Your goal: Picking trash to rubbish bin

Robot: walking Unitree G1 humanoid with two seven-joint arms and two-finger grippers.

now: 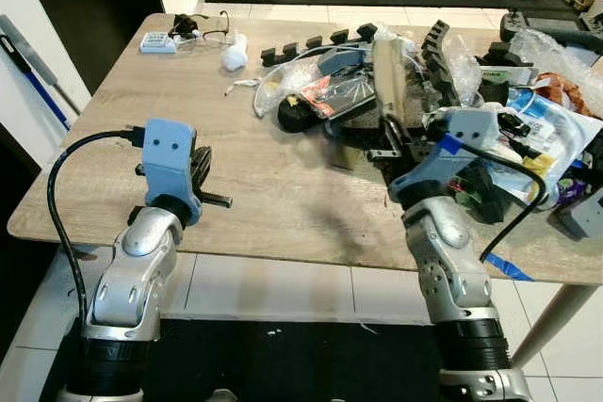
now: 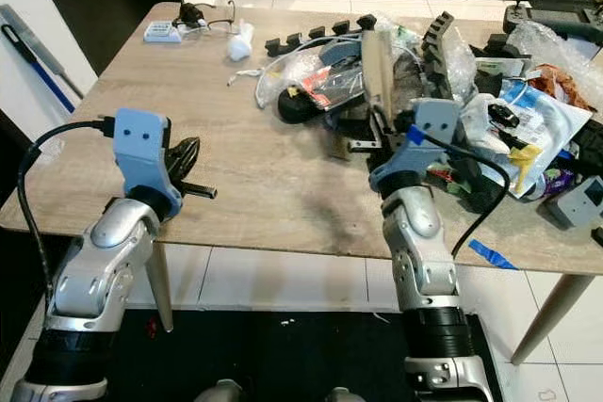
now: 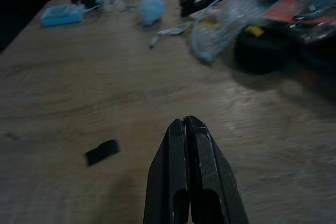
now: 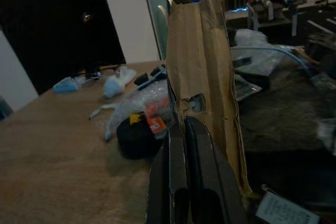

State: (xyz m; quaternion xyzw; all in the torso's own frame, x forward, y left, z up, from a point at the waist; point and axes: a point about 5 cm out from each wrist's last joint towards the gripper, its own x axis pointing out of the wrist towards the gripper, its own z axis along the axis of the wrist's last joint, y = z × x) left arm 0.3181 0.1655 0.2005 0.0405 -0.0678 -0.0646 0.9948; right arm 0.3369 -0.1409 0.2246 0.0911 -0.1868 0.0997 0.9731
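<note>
A tall strip of brown cardboard (image 4: 202,61) stands upright at the near edge of the trash pile (image 1: 388,77). My right gripper (image 1: 393,134) is shut on its lower end, low over the wooden table (image 1: 283,204). The two black fingers (image 4: 184,145) press together against the strip. My left gripper (image 1: 203,168) hovers over the table's bare left part, shut with nothing in it (image 3: 185,124). A small black scrap (image 3: 102,151) lies on the wood just ahead of it.
Clutter covers the table's right and back: clear plastic bags (image 1: 283,87), a black round object (image 1: 301,115), black cable-chain pieces (image 1: 311,44), a crumpled white tissue (image 1: 233,58), a pale blue box (image 1: 157,42) and glasses (image 1: 203,30). Blue tape (image 1: 509,268) hangs at the front edge.
</note>
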